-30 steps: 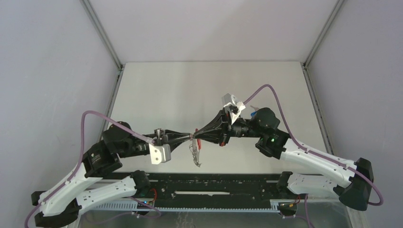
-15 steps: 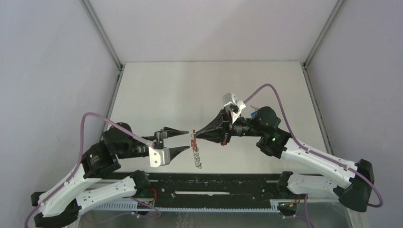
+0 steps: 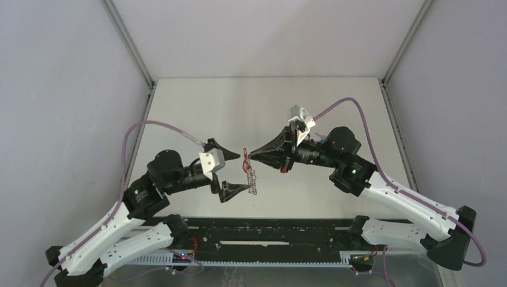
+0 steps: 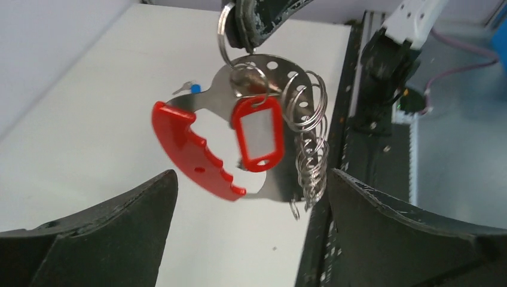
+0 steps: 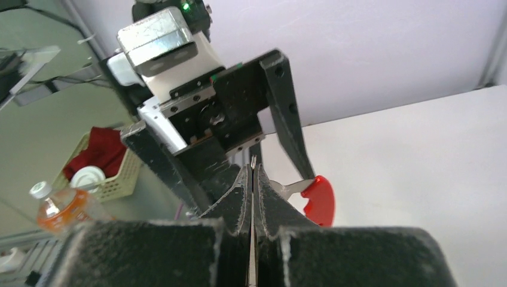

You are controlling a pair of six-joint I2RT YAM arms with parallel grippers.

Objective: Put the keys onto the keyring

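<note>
Left wrist view looks out between the two black fingers of the left gripper (image 3: 243, 172), which stand spread wide and touch nothing, framing the keyring (image 4: 185, 143): a red curved plastic band on a perforated silver metal plate, with a cluster of small silver wire rings. It hangs in the air above the white table (image 4: 78, 119), pinched by one top ring in the closed tips of the right gripper (image 4: 244, 27), probably so the rings dangle free and reachable. Its long axis runs roughly straight down from the grip, with the rings trailing lowest. A small silver key with a red oblong plastic tag (image 4: 258, 133) hangs against the plate, tag pointing down, apparently already threaded on. A blue speck (image 4: 195, 88) behind may be the second key's tag, but it is too small to tell.
</note>
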